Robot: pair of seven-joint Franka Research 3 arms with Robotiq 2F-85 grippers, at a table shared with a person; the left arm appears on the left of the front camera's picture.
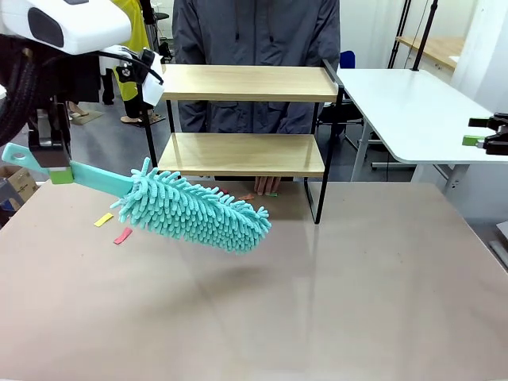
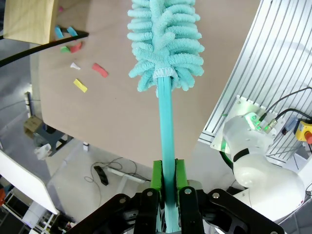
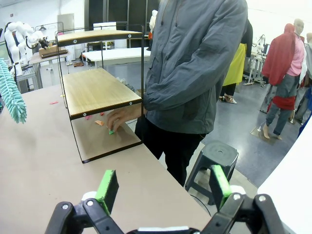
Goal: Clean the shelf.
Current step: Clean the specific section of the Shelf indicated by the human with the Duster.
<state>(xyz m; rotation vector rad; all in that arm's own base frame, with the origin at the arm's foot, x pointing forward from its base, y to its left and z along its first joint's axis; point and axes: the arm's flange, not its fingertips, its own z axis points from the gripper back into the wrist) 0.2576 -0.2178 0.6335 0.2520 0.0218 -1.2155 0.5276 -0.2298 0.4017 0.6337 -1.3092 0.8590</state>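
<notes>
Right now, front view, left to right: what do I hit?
left gripper → yellow scrap → duster head → right gripper. The shelf is left out because it overlaps the duster head.

Teal duster (image 1: 194, 210), pale wood-grain shelf (image 1: 242, 82) with black frame, beige table (image 1: 357, 302), grey jacket (image 1: 254, 32).

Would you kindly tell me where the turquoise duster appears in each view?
Front view: duster left of centre, in front of the shelf.
Left wrist view: duster top centre, handle running down.
Right wrist view: duster at the left edge.
Shared landmark: the shelf, top left corner in the left wrist view, left of centre in the right wrist view.
</notes>
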